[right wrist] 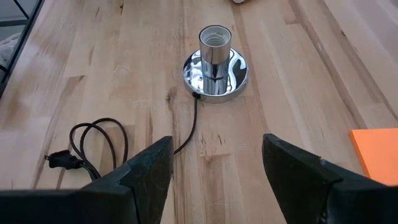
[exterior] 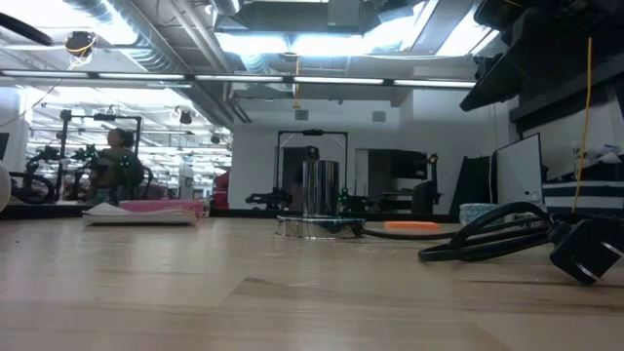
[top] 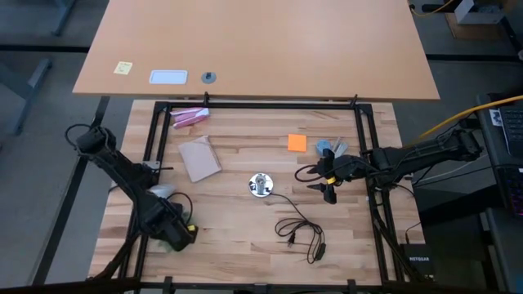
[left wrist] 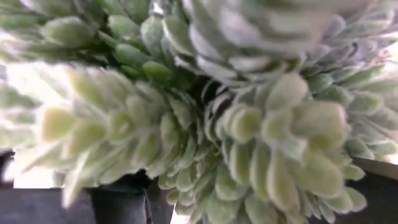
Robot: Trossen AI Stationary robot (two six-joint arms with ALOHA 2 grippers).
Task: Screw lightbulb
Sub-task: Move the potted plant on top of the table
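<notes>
Two dark fingers (right wrist: 146, 171) of the right gripper (right wrist: 217, 146) spread wide apart, nothing between them, hanging over bare table (right wrist: 273, 87) and aimed at the lamp socket (right wrist: 215, 62). Socket upright on its chrome disc, threaded mouth empty, black cord (right wrist: 93, 146) trailing off the base in loose loops toward the plug. Orange sticky note (top: 297, 143) well behind, unrelated.

Left gripper (top: 176, 233) moving at the near left of the table, pressed up against a spiky green ball plant (left wrist: 205, 124) that fills the wrist view; fingers apart or together: cannot tell.

Lightbulb (top: 161, 192) judged to be the pale rounded object lying beside the left arm, not held, well apart from the socket.

Step in hand: left gripper moving at the plant, bulb not yet picked up. Next move calls for a grasp on the glass globe with the screw end left free, then alignment over the socket mouth before any turning.
</notes>
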